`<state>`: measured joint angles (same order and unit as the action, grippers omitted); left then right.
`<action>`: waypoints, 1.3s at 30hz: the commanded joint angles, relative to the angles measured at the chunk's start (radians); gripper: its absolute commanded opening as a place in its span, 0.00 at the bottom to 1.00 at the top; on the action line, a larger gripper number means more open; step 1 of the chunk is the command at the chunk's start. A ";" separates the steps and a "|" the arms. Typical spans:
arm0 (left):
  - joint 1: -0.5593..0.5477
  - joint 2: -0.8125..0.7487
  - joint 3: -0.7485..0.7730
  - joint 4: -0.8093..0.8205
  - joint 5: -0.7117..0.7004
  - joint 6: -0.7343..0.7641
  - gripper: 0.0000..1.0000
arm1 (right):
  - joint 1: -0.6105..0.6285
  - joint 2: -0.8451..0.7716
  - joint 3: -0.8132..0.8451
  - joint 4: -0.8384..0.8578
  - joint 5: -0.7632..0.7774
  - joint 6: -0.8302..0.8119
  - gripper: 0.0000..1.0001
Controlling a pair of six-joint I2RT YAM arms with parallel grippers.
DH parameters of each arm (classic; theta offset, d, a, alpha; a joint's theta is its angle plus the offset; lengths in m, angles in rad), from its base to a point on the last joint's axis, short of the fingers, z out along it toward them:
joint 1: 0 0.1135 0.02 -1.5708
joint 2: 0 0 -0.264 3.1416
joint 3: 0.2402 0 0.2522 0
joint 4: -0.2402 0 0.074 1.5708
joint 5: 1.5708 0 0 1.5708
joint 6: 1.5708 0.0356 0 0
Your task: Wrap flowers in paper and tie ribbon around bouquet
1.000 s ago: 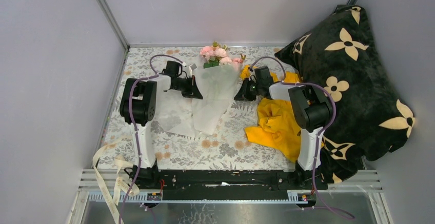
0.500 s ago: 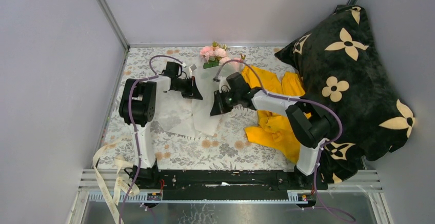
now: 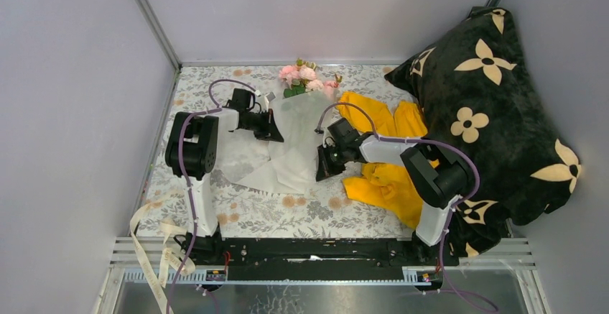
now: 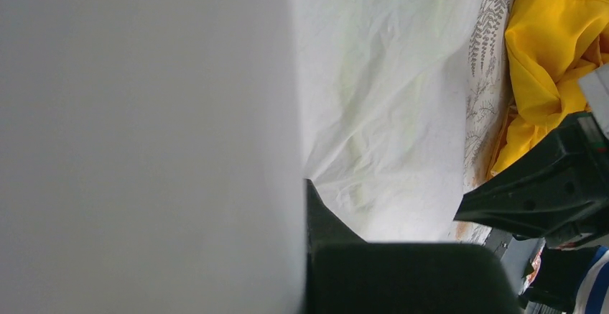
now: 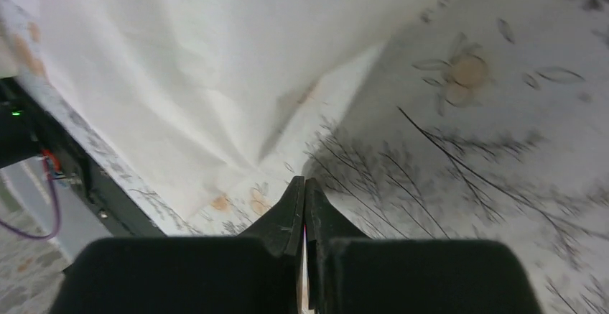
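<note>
Pale pink rose-like flower bunch (image 3: pixel 305 78) lay far-centre, stems under crinkled translucent white paper sheet (image 3: pixel 294 149), whose left edge my left gripper (image 3: pixel 276 133) pinched; long cream ribbon strip (image 3: pixel 154 246) lay looped near-left, well apart.

**SUPPORT SURFACE: TABLE WITH FLORAL-PRINT CLOTH**

The table (image 3: pixel 309 210) is covered by a floral-print cloth. The paper (image 3: pixel 294 141) lies at its centre, creased and partly folded. The flowers (image 3: pixel 305 77) rest at the paper's far end. A yellow garment (image 3: pixel 388 177) lies just beside the paper on the right. A black pillow (image 3: pixel 495 113) occupies the right side, touching the garment. The ribbon (image 3: pixel 145 256) trails off the near left corner.
</note>
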<state>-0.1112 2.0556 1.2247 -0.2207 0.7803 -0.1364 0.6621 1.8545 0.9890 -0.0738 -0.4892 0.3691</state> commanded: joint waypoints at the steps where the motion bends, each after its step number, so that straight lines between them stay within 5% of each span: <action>1: -0.005 -0.014 -0.035 -0.002 -0.037 0.017 0.00 | -0.005 -0.076 0.026 -0.204 0.163 -0.110 0.03; 7: -0.008 -0.037 -0.065 0.023 -0.027 0.009 0.00 | 0.082 -0.128 0.150 -0.127 0.140 -0.067 0.03; 12: -0.008 -0.044 -0.085 0.026 -0.019 0.005 0.01 | 0.166 0.014 0.249 0.008 0.043 0.009 0.03; 21: -0.008 -0.083 -0.092 0.064 -0.071 -0.015 0.03 | 0.195 0.146 0.164 0.106 -0.020 0.115 0.01; 29: 0.030 -0.180 0.017 -0.100 -0.104 0.045 0.56 | 0.197 0.160 0.132 0.030 0.104 0.186 0.00; 39: 0.436 -0.566 -0.260 -0.224 -0.195 -0.059 0.84 | 0.207 0.085 0.035 0.106 0.126 0.223 0.00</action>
<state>0.2157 1.5501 1.0924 -0.3367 0.6659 -0.1478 0.8520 1.9545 1.0710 0.0727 -0.4294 0.5938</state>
